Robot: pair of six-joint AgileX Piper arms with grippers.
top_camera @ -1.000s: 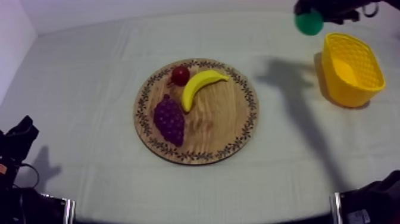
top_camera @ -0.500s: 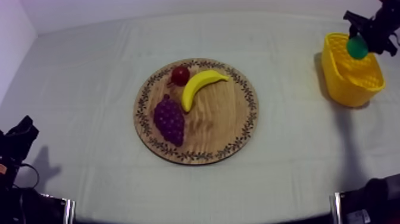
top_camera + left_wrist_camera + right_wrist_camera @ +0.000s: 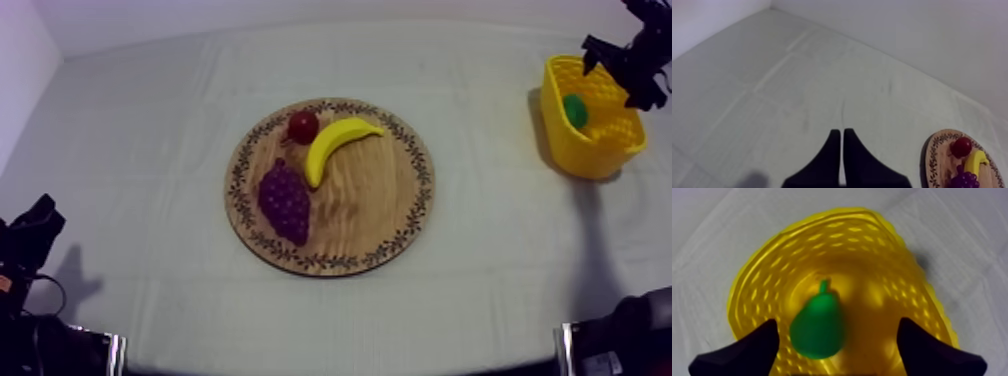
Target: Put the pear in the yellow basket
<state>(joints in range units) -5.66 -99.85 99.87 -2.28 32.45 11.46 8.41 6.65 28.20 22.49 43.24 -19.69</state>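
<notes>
Your right gripper [image 3: 618, 72] has let go. Its fingers stand spread wide just above the yellow basket [image 3: 600, 152] with nothing between them. The pear [image 3: 575, 110] is now inside the basket, close to the wall that faces the wooden board [image 3: 390, 230]. I judge the placing done; what seems left is to lift the arm clear of the basket.

Earlier the pear was clamped in those fingers just over the basket's rim. Before that it hung beside the basket, above the counter.

The banana [image 3: 340, 145], grapes [image 3: 285, 200] and small red fruit [image 3: 303, 126] lie on the board, well apart from the basket and unmoved. Your left gripper [image 3: 839, 150], farther again from the basket, has its fingers pressed together on nothing.
</notes>
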